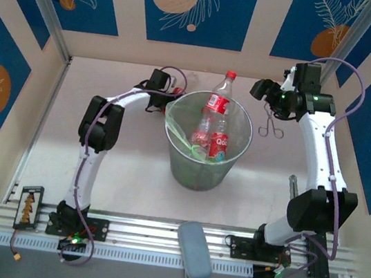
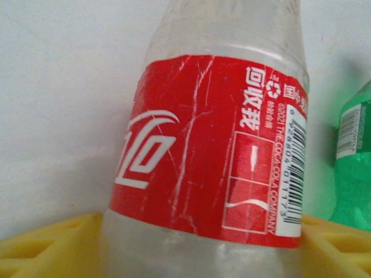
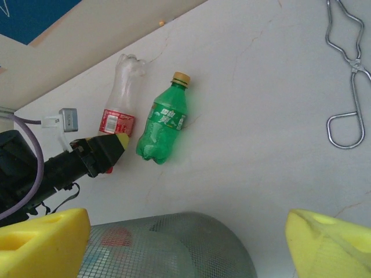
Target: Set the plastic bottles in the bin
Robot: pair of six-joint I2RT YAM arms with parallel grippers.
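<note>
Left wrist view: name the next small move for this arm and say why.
Probably close the left gripper firmly on the clear plastic bottle with the red label. It lies on the white table between the yellow fingers, one at each side; whether they press it yet is unclear. A firm grip must come before lifting it to the round greenish-grey mesh bin.
</note>
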